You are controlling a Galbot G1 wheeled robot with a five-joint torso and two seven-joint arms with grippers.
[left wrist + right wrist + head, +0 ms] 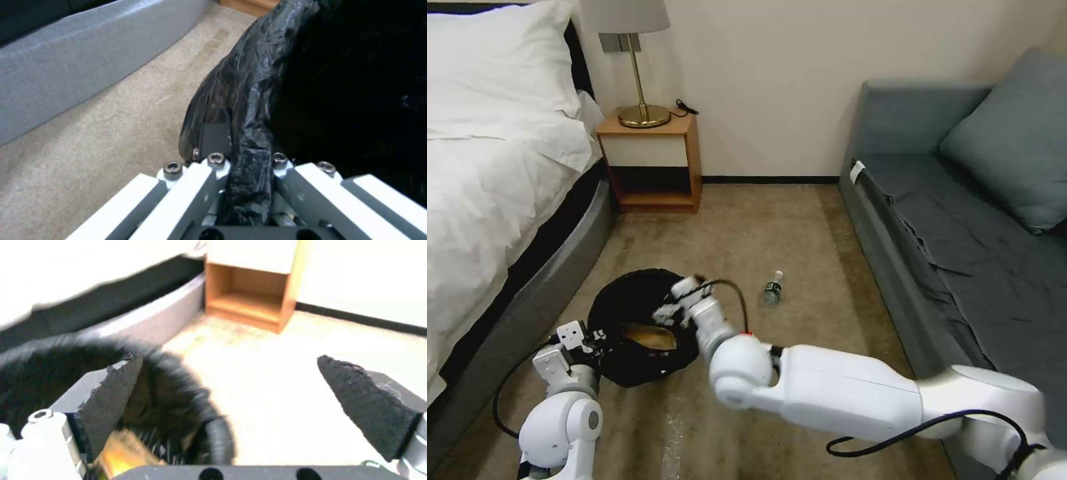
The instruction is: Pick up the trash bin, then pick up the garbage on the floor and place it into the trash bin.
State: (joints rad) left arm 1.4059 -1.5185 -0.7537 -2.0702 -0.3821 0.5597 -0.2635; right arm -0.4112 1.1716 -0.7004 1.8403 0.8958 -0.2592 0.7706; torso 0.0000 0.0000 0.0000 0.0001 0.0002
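bottle (772,289) right of trash bin (634,313)

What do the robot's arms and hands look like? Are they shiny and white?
Yes! Both arms are smooth, glossy white tubes with round ball-like joints, and black cables loop alongside them. The left hand has white and grey bars fastened with silver bolts. The right hand has grey fingers faced with rough, black, wedge-shaped foam pads. A tiny red spot on the floor peeks out from behind the right arm by its wrist joint.
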